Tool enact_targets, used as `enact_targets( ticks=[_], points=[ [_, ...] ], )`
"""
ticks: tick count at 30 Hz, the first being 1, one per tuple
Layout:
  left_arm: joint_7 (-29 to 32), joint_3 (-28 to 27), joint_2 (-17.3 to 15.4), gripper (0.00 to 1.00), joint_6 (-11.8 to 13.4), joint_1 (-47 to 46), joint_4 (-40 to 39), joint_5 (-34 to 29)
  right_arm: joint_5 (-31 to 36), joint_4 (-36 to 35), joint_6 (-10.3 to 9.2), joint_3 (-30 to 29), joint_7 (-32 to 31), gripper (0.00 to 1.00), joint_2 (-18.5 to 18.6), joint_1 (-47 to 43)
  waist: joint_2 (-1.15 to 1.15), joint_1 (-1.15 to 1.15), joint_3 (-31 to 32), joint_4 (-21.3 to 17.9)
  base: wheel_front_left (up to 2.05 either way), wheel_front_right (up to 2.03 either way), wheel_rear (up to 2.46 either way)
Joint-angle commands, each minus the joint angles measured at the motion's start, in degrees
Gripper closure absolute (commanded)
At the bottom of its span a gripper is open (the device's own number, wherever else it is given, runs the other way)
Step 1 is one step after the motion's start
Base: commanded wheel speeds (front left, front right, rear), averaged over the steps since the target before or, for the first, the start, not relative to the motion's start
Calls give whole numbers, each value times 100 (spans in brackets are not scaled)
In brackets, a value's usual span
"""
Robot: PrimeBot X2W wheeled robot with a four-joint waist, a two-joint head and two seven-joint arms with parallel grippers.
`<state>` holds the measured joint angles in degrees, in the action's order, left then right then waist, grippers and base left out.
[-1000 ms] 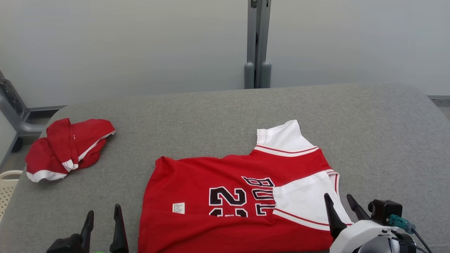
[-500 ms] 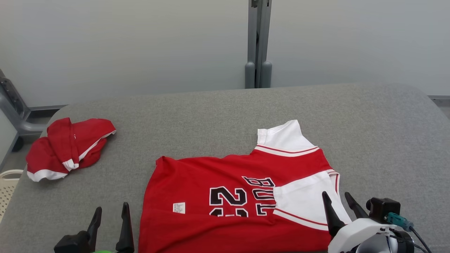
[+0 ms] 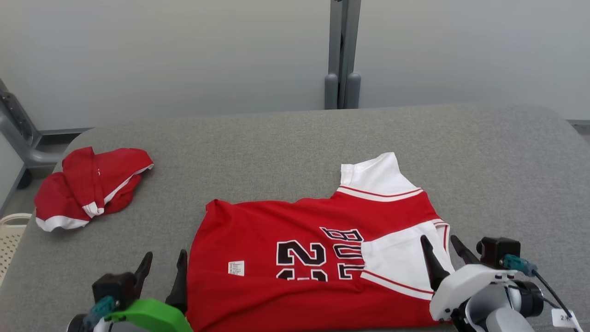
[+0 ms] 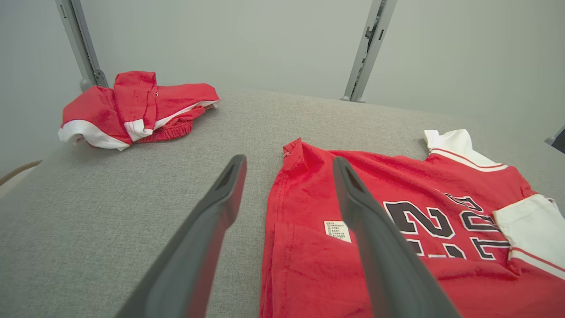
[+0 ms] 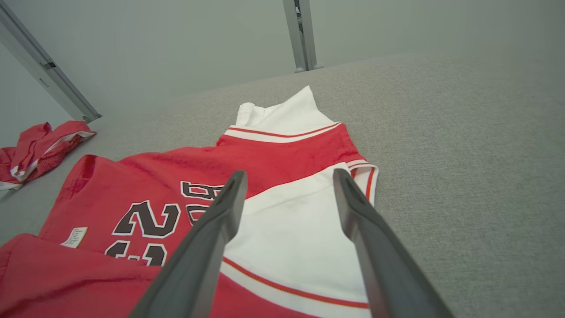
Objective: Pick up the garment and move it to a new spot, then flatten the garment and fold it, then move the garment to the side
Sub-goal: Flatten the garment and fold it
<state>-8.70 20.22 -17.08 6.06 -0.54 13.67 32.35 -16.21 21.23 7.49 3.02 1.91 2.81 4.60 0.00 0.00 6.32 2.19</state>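
A red and white jersey garment (image 3: 295,230) with black lettering lies partly folded on the grey table (image 3: 286,138), its near part doubled over. The same garment (image 4: 397,212) fills the right half of the left wrist view, and in the right wrist view the garment (image 5: 282,159) lies under the fingers. My left gripper (image 3: 164,266) is open at the garment's left edge, well above the table, nothing between its fingers. My right gripper (image 3: 441,244) is open above the white sleeve at the garment's right end, holding nothing.
A second crumpled red and white garment (image 3: 87,186) lies near the table's far left corner, also seen as red shorts-like cloth (image 4: 132,108). A grey post (image 3: 342,50) stands behind the table. A pale basket rim (image 3: 11,221) shows at the left edge.
Both grippers have advanced farther over the table; the left one has come right, up to the garment's left edge. The head camera has shifted slightly. The garment lies as before.
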Motion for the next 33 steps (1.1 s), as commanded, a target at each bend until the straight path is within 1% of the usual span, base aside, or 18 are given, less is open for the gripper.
enact_targets(
  ticks=[1, 5, 6, 10, 11, 15, 19, 23, 26, 30, 33],
  points=[
    [197, 63, -54, 0, -43, -276, 102, -71, 99, -13, 0, -24, -182, 0, 17, 172, 0, 0, -118, 17, 0, 0, 0],
    [1022, 339, -71, 0, -59, -1022, 461, -197, 314, 48, 0, -115, -1038, 0, 21, 662, 0, 0, -382, 56, 0, 0, 0],
    [1022, 339, -71, 0, -59, -1022, 461, -197, 314, 48, 0, -115, -1038, 0, 21, 662, 0, 0, -382, 56, 0, 0, 0],
    [1849, 546, 13, 0, -75, -1878, 829, -273, 451, 66, 0, -141, -2081, 0, 146, 1306, 0, 0, -777, 123, 0, 0, 0],
    [2080, 630, 29, 0, -114, -2102, 914, -313, 443, 63, 0, -139, -2380, 0, 193, 1492, 0, 0, -911, 148, 0, 0, 0],
    [3012, 840, 188, 0, -154, -2984, 1348, -322, 369, 31, 0, -110, -3352, 0, 445, 2200, 0, 0, -1323, 282, 0, 0, 0],
    [3718, 995, 452, 0, -92, -3737, 1708, -354, 176, 97, 0, -71, -4122, 0, 710, 2810, 0, 0, -1610, 410, 0, 0, 0],
    [4196, 1142, 685, 0, 18, -4284, 2043, -439, -4, 277, 0, -109, -4534, 0, 861, 3281, 0, 0, -1829, 500, 0, 0, 0],
    [4524, 1268, 815, 0, 55, -4572, 2286, -493, 62, 505, 0, -85, -4692, 0, 953, 3637, 0, 0, -1960, 528, 0, 0, 0],
    [4776, 1431, 872, 0, 47, -4937, 2504, -631, 264, 807, 0, 6, -4788, 0, 982, 4107, 0, 0, -2159, 530, 0, 0, 0],
    [4896, 1553, 882, 0, -8, -5179, 2685, -724, 480, 1026, 0, 127, -4781, 0, 978, 4421, 0, 0, -2315, 515, 0, 0, 0]
  ],
)
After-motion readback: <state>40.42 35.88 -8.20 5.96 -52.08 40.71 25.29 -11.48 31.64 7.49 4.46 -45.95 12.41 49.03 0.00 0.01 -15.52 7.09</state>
